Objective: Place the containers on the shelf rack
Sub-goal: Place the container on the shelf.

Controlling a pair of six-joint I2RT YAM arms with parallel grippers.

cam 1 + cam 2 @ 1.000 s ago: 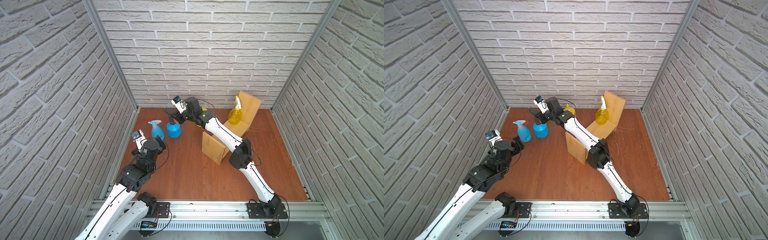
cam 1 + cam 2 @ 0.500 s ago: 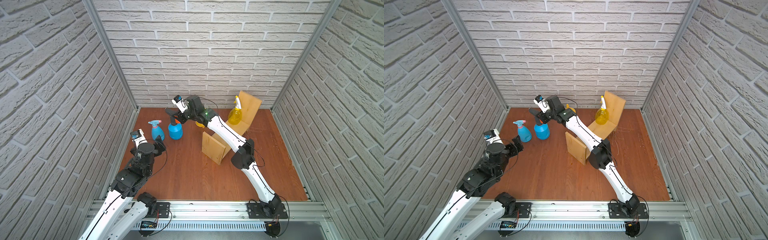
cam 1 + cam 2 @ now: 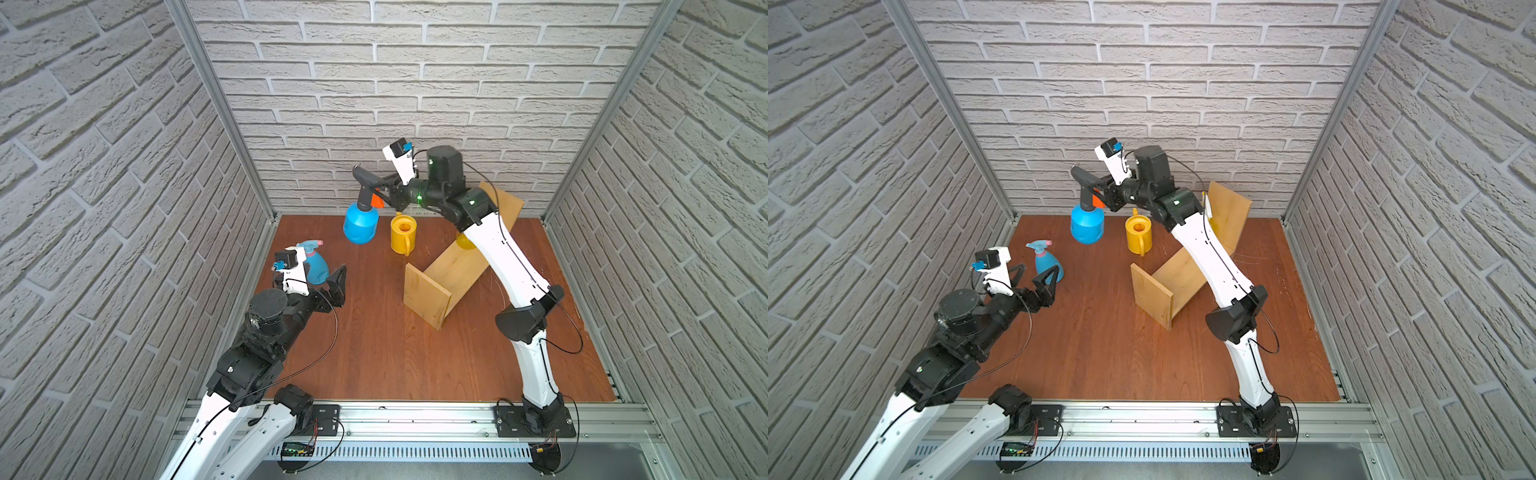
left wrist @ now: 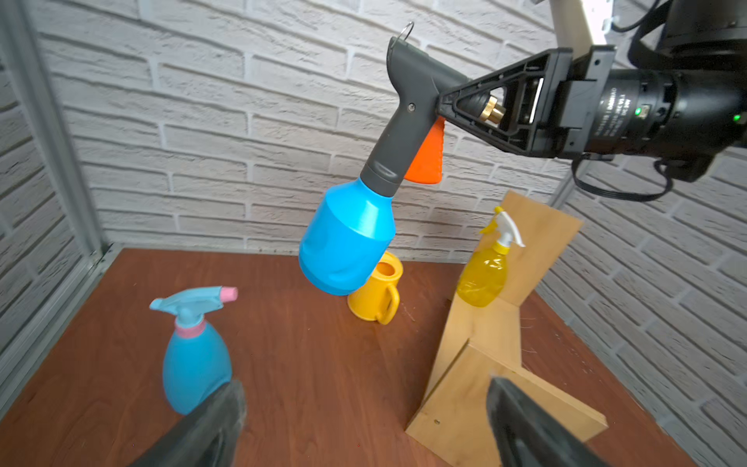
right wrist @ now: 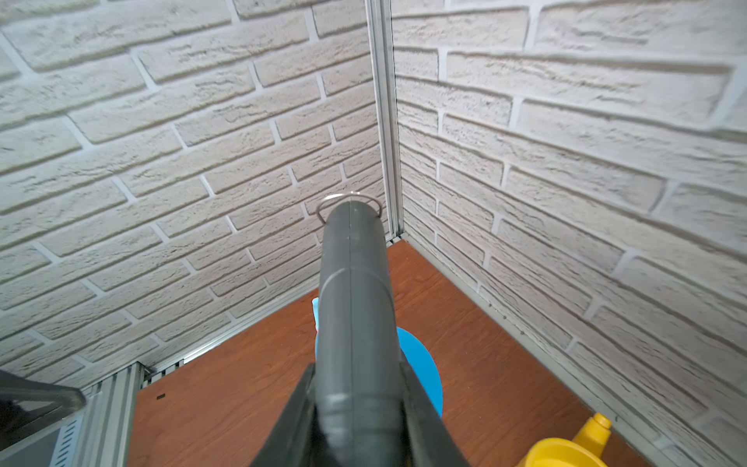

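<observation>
Held aloft: the blue pressure sprayer [image 4: 347, 238], clear of the bench [image 3: 395, 353] and hanging tilted from the right gripper [image 4: 440, 103], jaws clamped on the grey head just above the orange trigger [image 4: 426, 157], with the brass nozzle tip [image 4: 495, 109] visible between them. Position: toward the back wall, beside the yellow watering can [image 3: 403, 235], on the side away from the shelf rack [image 3: 453, 266]. Opposite, the left gripper [image 3: 1034, 274], spread wide and empty, just short of the light-blue spray bottle [image 3: 1047, 266]; no contact evident.

Handling, as judged: rigid, smooth plastic; light if empty, though fill level unreadable through the opaque body. Mass well below the grip, hence a likely tendency to swing or pivot in the jaws. Best hold: the head or neck, away from the trigger. Broad flat base, probably stable once upright on the board.

Hidden or unclear: the translucent yellow spray bottle [image 4: 483, 279], upright on the rack board against the far end panel in the left wrist view, almost wholly behind the right arm in both top views. Right wrist view centred on the grey head, with only a sliver of blue body. Left gripper fingers blurred at the edge of the left wrist view.
</observation>
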